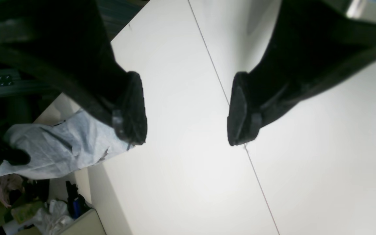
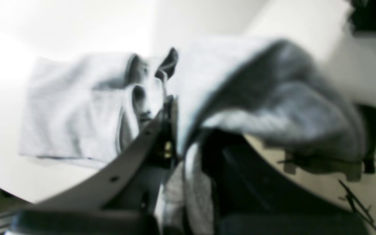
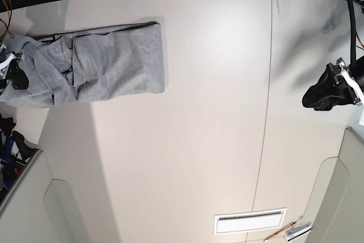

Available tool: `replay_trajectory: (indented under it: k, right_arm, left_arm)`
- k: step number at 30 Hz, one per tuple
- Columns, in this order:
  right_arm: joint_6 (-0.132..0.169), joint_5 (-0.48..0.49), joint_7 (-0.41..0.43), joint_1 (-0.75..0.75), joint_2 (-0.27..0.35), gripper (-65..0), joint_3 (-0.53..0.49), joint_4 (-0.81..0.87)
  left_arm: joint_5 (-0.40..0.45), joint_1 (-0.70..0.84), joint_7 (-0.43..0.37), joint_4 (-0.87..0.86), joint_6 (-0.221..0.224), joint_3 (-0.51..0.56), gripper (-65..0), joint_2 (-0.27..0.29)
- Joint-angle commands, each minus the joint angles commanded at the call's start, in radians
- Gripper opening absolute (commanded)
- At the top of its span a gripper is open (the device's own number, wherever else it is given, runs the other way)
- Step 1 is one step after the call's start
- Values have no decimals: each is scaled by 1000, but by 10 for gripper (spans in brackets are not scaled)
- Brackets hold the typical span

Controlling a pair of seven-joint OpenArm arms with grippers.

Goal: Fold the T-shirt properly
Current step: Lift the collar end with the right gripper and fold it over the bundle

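The light grey T-shirt lies as a long folded band at the far left of the white table, and its left end bunches up over the table's edge. My right gripper sits at that bunched end, shut on the cloth. The blurred right wrist view shows the T-shirt lying flat beyond and a fold draped over my right gripper. Far off by the right edge, my left gripper hovers over bare table. Its fingers stand wide apart with nothing between them in the left wrist view, where the T-shirt shows at lower left.
A thin seam runs across the table on the right side. A white slotted plate and small tools lie near the front edge. Bags and clutter sit on the floor beyond the table's left edge.
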Motion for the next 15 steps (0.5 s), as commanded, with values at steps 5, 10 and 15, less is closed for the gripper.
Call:
replay_trajectory:
  k: [5, 10, 15]
  right_arm:
    - [0, 10, -2, -16, -124, -650, -1, 104]
    - [0, 14, 0, -30, -249, -650, -8, 242]
    - [0, -8, 5, -45, -358, -650, -104, 339]
  left_arm:
    - [0, 0, -4, 0, 0, 0, -229, 0]
    - [0, 0, -8, 0, 0, 0, -229, 0]
    - [0, 0, -8, 0, 0, 1, -229, 0]
